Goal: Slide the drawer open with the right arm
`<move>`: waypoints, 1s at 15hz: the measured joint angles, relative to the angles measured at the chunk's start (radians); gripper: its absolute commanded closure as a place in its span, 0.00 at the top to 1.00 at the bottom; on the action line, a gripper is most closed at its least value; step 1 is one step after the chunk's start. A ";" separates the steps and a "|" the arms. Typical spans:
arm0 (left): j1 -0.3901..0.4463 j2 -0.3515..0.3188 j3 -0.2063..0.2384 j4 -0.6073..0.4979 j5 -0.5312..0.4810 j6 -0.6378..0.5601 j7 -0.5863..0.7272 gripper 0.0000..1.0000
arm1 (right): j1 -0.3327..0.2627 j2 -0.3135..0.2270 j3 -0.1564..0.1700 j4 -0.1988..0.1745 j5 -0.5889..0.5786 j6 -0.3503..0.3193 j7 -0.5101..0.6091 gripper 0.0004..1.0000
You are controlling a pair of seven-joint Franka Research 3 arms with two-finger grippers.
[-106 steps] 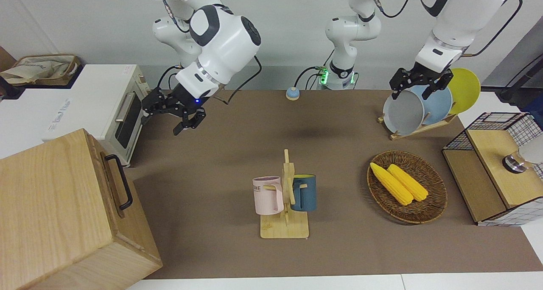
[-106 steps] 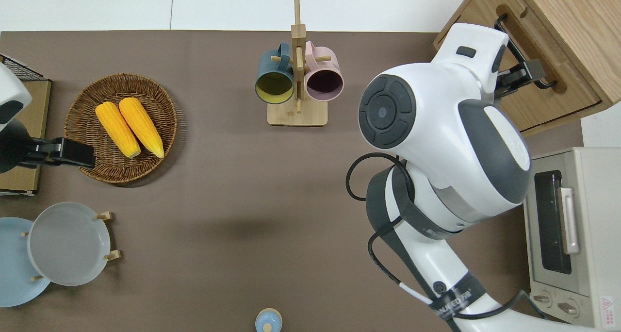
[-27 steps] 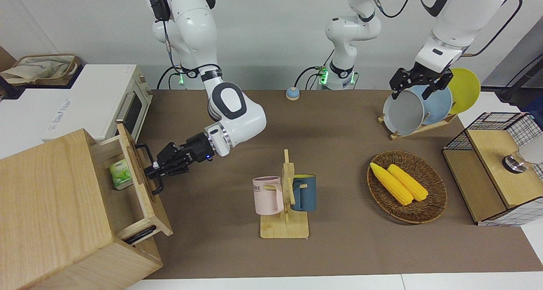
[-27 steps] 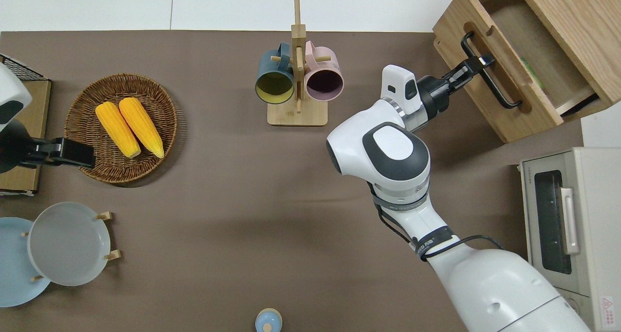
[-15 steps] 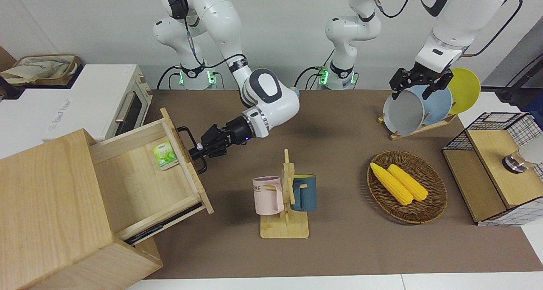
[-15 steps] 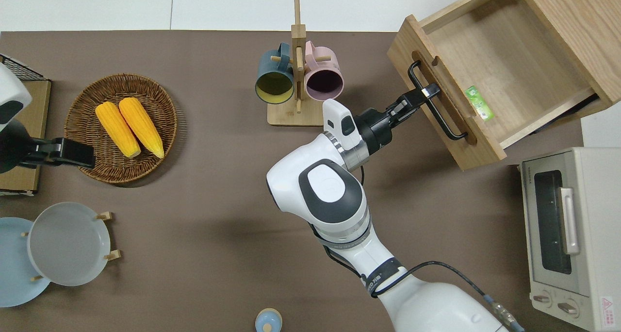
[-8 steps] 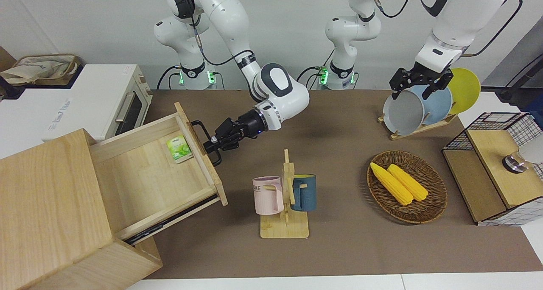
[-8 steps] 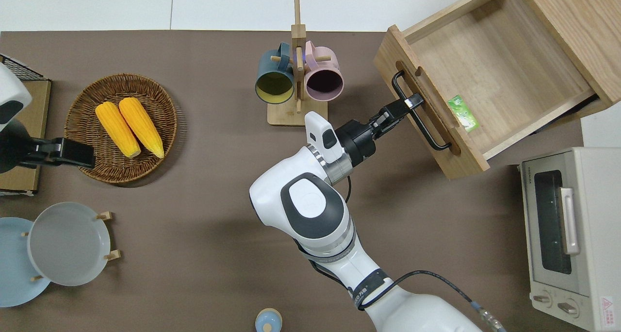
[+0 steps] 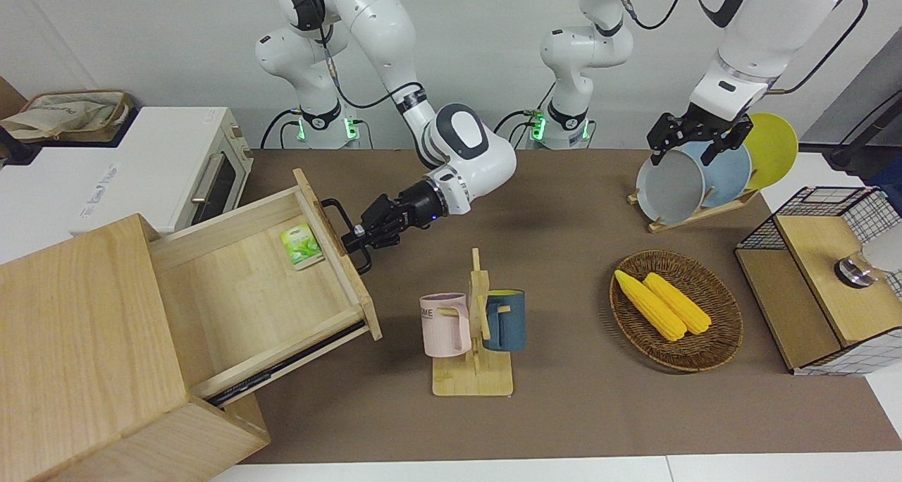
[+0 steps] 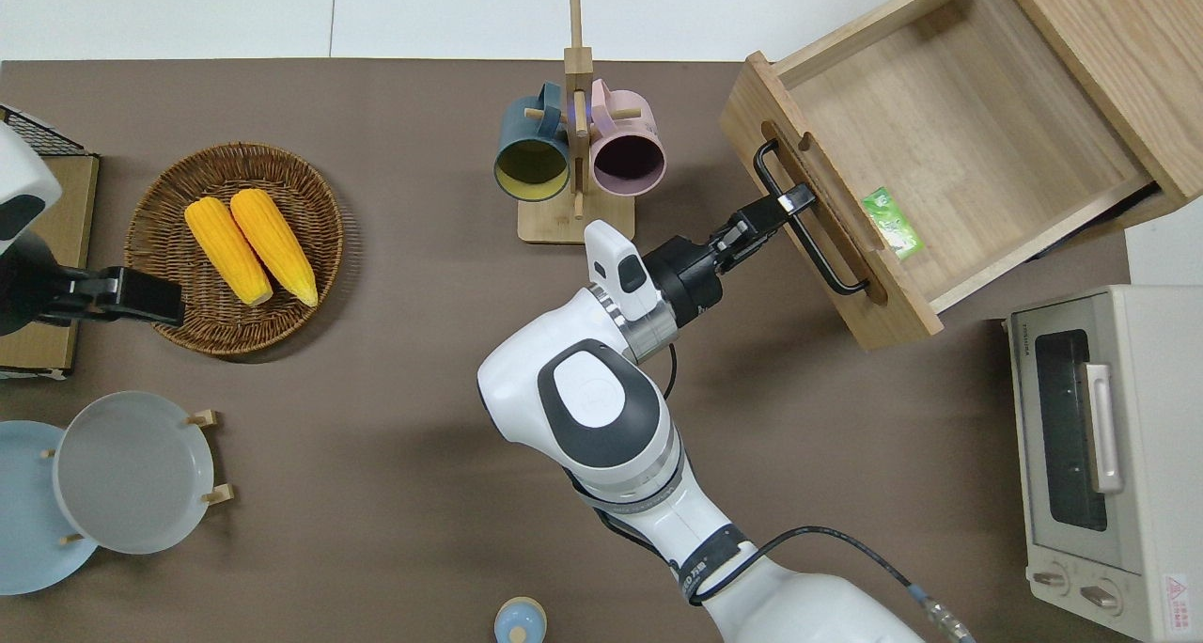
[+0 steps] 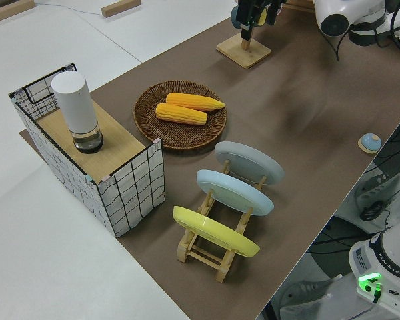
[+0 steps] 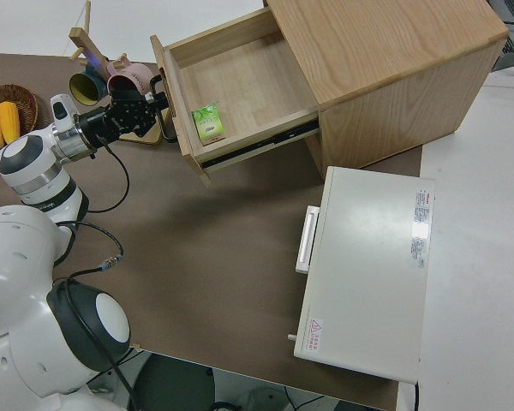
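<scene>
1. The right gripper [image 9: 357, 237] is pinching the black handle [image 10: 806, 221] of the drawer [image 9: 268, 292], with its fingers pressed onto the bar near its middle.
2. The drawer is standing pulled far out of the cabinet [image 9: 84, 355] at the right arm's end of the table [image 9: 564, 411], its front panel touching nothing but the handle that the gripper is holding.
3. The right arm [image 10: 601, 408] is stretching low across the table toward the drawer front.
4. A small green packet [image 9: 301, 245] is lying inside the drawer, just across the front panel from the gripper.
5. A mug rack [image 9: 473, 327] with 2 mugs is standing near the gripper, toward the table's middle.
6. A toaster oven [image 10: 1100, 455] is sitting beside the cabinet, nearer to the robots.
7. The left arm [image 9: 747, 38] is parked; its gripper [image 9: 694, 144] is spread open.
</scene>
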 measured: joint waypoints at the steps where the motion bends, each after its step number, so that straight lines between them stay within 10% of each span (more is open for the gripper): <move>1: 0.000 0.000 0.000 0.000 0.000 0.000 0.000 0.99 | 0.004 0.000 0.000 0.000 0.001 -0.005 0.000 0.00; 5: 0.000 0.000 0.000 0.000 0.000 0.000 0.000 0.99 | 0.007 0.002 -0.001 0.000 0.001 -0.010 -0.001 0.49; 6: 0.000 0.000 0.000 0.000 0.000 0.000 0.000 0.99 | 0.007 0.002 -0.001 0.000 0.001 -0.010 -0.002 0.99; 15: 0.000 0.000 0.000 0.000 0.000 0.000 0.000 0.99 | 0.015 0.002 -0.008 0.027 -0.004 -0.012 -0.003 0.99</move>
